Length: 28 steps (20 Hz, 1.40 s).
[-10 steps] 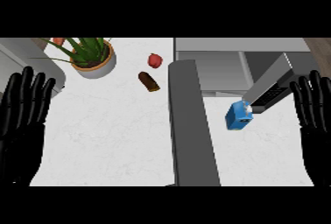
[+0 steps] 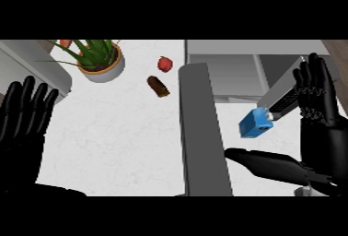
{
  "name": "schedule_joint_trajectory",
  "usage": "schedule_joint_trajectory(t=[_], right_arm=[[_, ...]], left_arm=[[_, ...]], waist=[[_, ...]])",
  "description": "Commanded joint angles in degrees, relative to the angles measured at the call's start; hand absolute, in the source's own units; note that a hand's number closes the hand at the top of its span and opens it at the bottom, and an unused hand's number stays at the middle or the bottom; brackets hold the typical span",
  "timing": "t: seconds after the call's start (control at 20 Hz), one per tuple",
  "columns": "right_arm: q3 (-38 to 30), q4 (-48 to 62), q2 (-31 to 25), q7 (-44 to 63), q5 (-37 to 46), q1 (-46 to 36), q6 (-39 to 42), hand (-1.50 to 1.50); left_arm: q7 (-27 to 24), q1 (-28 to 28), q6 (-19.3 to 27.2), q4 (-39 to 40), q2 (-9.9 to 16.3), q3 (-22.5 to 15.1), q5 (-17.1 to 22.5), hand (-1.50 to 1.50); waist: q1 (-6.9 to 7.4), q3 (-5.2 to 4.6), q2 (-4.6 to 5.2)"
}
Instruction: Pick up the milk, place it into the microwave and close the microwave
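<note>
**Milk carton stands untouched beside the open right hand**

The milk (image 2: 256,123) is a small blue carton with a pale cap end, tilted on the bench, and it sits just left of the right hand (image 2: 318,103), below those upright fingers (image 2: 314,69) and above the thumb (image 2: 262,161) that stretches out leftward under it. Nothing is gripped: the right fingers are straight and spread, the carton apart from them. Over at the far side the left hand (image 2: 24,117) rests near the edge, fingers (image 2: 28,90) up, straight and holding nothing.

The bench (image 2: 115,138) is white and faintly marbled. A long grey microwave door (image 2: 200,133) runs down the middle, left of the carton, with the grey microwave (image 2: 231,69) above it. Up and right of the left fingers there is a potted plant (image 2: 98,60), a brown object (image 2: 158,86) and a red one (image 2: 165,63). Between the left fingers and the door lies broad bare white surface; the carton's pocket between door and right hand is narrow.
</note>
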Motion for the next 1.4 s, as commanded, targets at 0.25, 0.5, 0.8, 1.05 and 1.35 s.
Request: schedule_joint_trajectory(t=[0.25,0.5,0.8,1.05,1.35], right_arm=[[3.2,-0.4,2.2,8.4,7.5,-2.2,-5.1,-1.50],[4.3,4.9,1.2,1.4,8.5,2.2,-7.5,-1.50],[4.0,8.0,2.6,1.3,9.1,3.1,-11.8,-1.50],[-1.0,17.8,2.5,-6.0,7.3,4.7,-14.5,-1.50],[-6.7,27.6,1.3,-15.3,2.1,6.7,-15.5,-1.50]], left_arm=[[0.9,14.5,-7.8,-9.8,0.9,4.5,12.1,-1.50],[1.3,20.1,-9.0,-15.4,-1.1,5.0,12.6,-1.50],[1.9,24.1,-14.0,-17.5,1.3,12.8,21.9,-1.50],[2.8,27.5,-14.8,-20.6,-0.4,12.2,20.9,-1.50],[-0.7,31.8,-20.2,-19.0,-1.2,15.2,24.1,-1.50]], waist=[[-0.07,0.09,-0.09],[-0.05,0.12,-0.04],[0.03,0.11,-0.05],[0.28,0.14,-0.02],[0.55,0.15,-0.03]])
